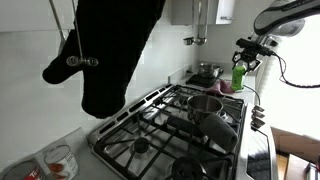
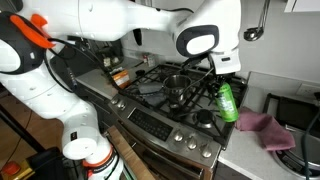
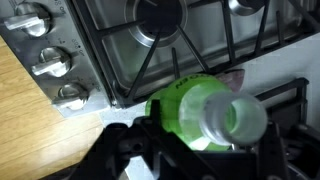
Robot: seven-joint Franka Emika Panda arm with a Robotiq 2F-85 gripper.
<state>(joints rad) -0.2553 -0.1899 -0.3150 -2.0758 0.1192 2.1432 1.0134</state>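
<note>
Setting-down stage at the stove side. The black two-finger gripper [image 2: 223, 80] comes down from above on the green plastic bottle [image 2: 228, 103], which has a pale screw cap. Its jaws are part-way closed, one finger on either side of the bottle's upper body, so it is gripping the bottle rather than standing free; the wrist view looks straight down on the cap, with dark finger [image 3: 120, 150] parts flanking the green shoulder. The bottle is upright or very slightly tilted, at the edge of the light countertop [image 2: 250, 150] where it meets the silver gas stove [image 2: 140, 85], just beside the front burner grate. As a judgement, the grasp and the carrying are done, while the setting down is still under way. Whether the base rests on the countertop or hangs just clear cannot be told. A crumpled pink cloth [image 2: 262, 128] lies near the bottle, farther along the countertop; a small steel pot [image 2: 178, 85] sits at the middle of the stove; the silver knobs [image 3: 50, 62] line the stove's front edge.
</note>
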